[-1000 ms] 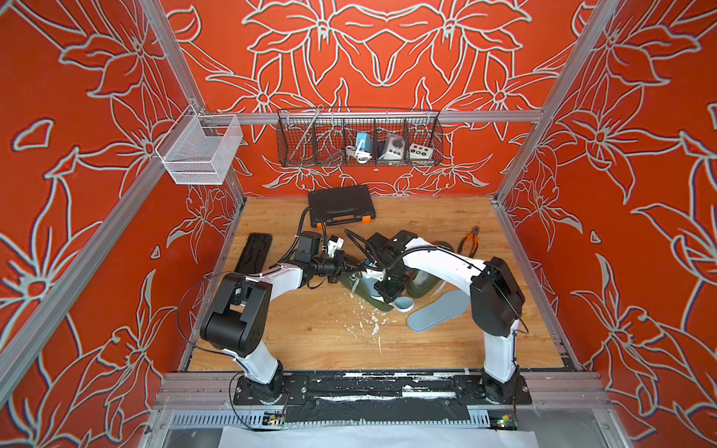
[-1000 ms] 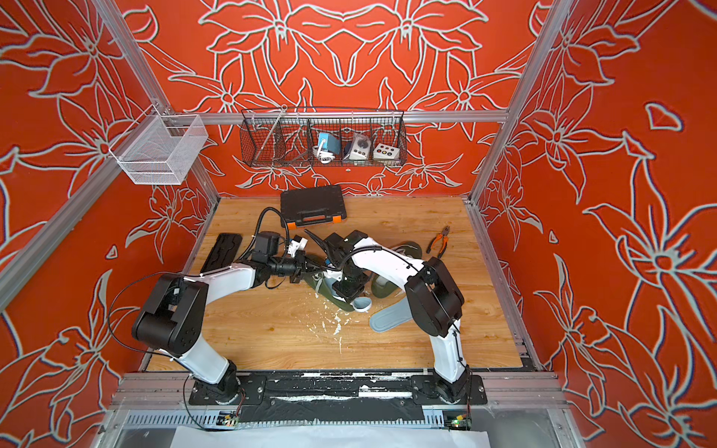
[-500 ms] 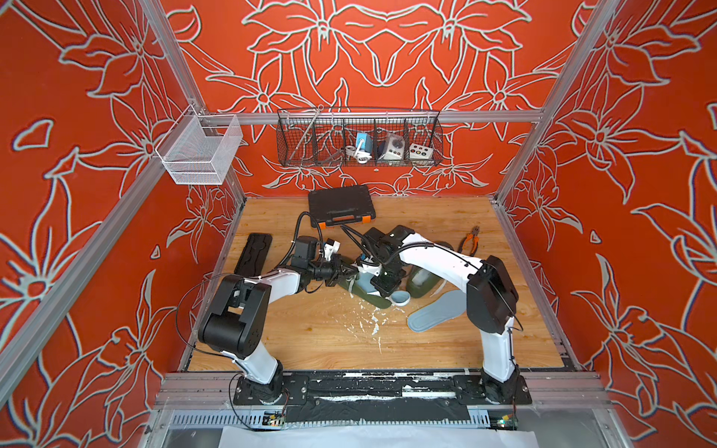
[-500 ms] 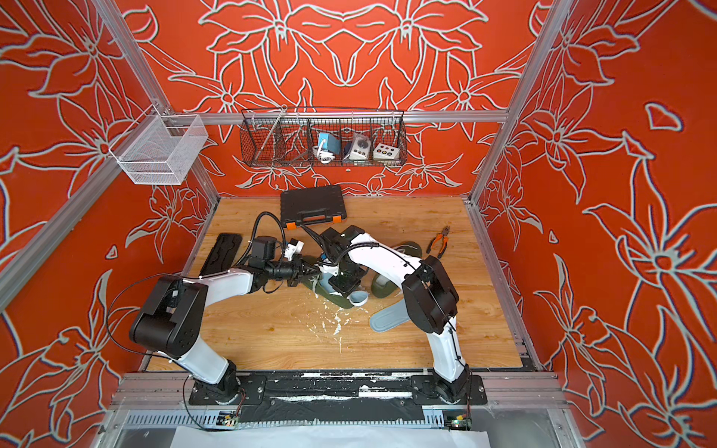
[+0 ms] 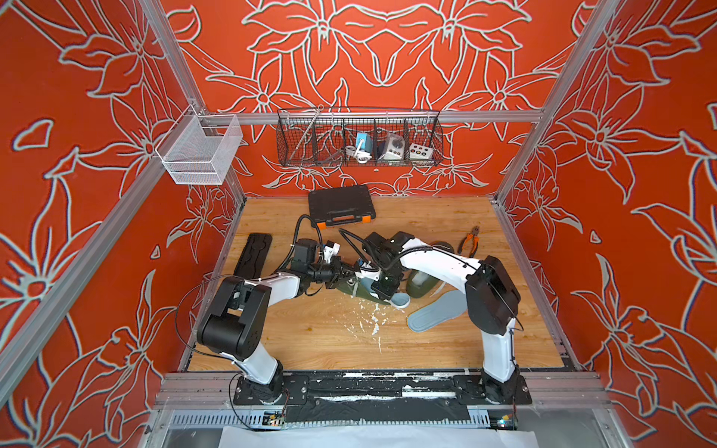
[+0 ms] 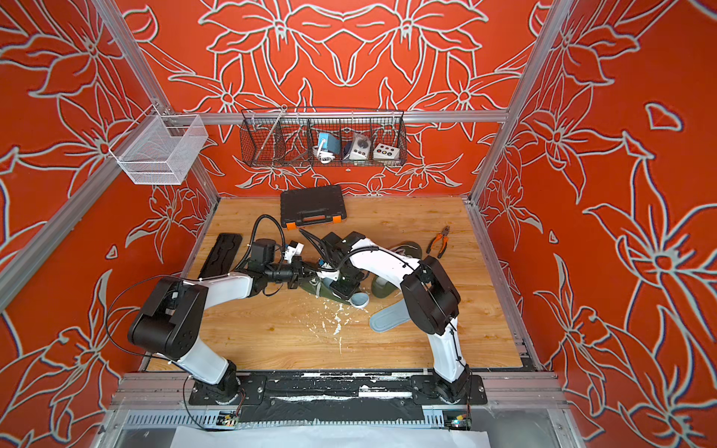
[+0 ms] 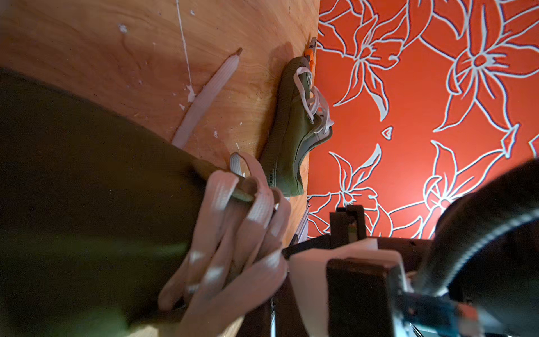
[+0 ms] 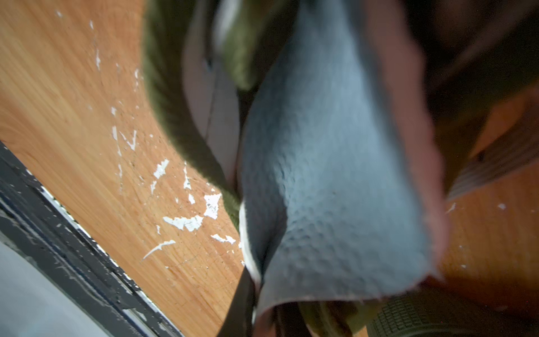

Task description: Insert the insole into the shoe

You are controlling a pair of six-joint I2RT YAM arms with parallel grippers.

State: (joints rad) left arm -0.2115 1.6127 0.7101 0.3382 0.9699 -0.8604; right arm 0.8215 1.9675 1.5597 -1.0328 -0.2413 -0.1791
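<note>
near the middle of the desk (image 5: 310, 341), the left gripper (image 5: 343, 272) is staying out of clear sight at its tips, but it is reading as clenched on the olive shoe (image 5: 359, 291) near the laces. the left wrist view is filling with the shoe (image 7: 73, 189) and its pale laces right at the tool. the right gripper (image 5: 384, 287) is pinching the blue-grey insole (image 5: 400, 300) directly over the shoe's opening. in the right wrist view the insole (image 8: 335, 175) is running down past the shoe (image 8: 175, 116) collar, with its forepart hidden inside.

the shoe's long axis is lying slantwise: laces toward the left edge under the left gripper, heel toward the front right corner. the insole is following that line, its rounded heel end poking out just on the front side of the right gripper. as a judgement, the right arm is the nearer 1, and the push is needing to go along that axis toward the left gripper.

1 second shoe (image 5: 421, 285) and 1 spare insole (image 5: 434, 316) are lying just beside, toward the right edge.

no brand, label or writing is showing legibly.
</note>
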